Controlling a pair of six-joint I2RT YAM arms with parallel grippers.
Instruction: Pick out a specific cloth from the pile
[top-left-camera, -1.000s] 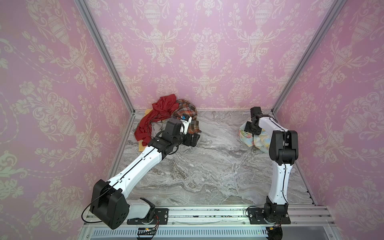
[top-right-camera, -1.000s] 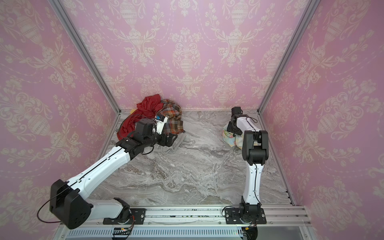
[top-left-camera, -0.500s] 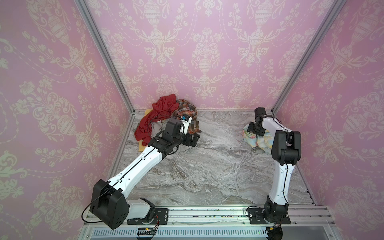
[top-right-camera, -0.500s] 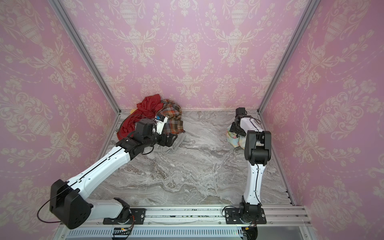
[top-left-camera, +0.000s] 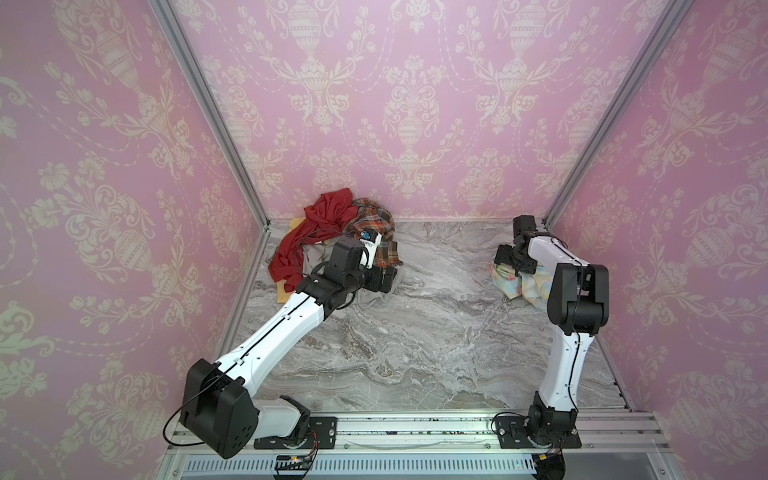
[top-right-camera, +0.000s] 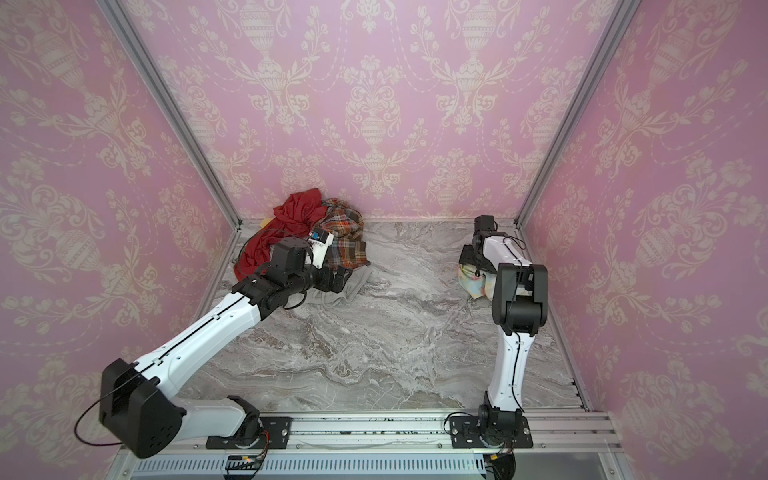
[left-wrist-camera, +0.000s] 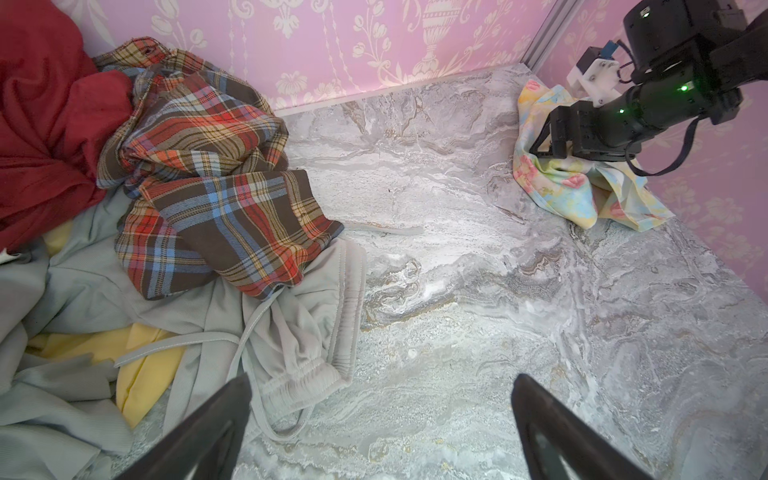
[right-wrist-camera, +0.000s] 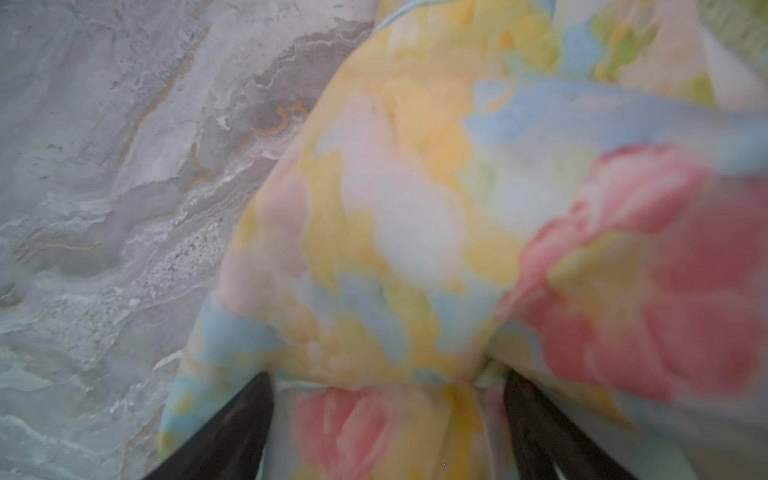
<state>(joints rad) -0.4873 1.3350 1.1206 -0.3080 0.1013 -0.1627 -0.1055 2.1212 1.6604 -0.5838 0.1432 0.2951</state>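
Here the right gripper (right-wrist-camera: 385, 376), fingers parted, straddles the cloth (top-left-camera: 517, 286) at two o'clock on the table (top-left-camera: 415, 332), the left gripper (left-wrist-camera: 381, 378) hangs spread wide at ten o'clock, and just beyond it the pile (top-left-camera: 332, 224) fills the eleven o'clock corner.

We find a broad bare stretch of counter (top-left-camera: 436, 332) between the pile (top-left-camera: 332, 232), heaped in the far left corner, and the cloth (top-left-camera: 509, 282) near the right wall; a tool could cross there unhindered. The left tool (left-wrist-camera: 380, 380), fingers spread wide, hangs at the pile's near edge with bare marble ahead. The right tool (right-wrist-camera: 385, 376) sits in the cloth, a fold bunched between its spread fingers. The right arm (top-left-camera: 577, 291) bars the right side, and pink walls (top-left-camera: 415, 124) close three sides.
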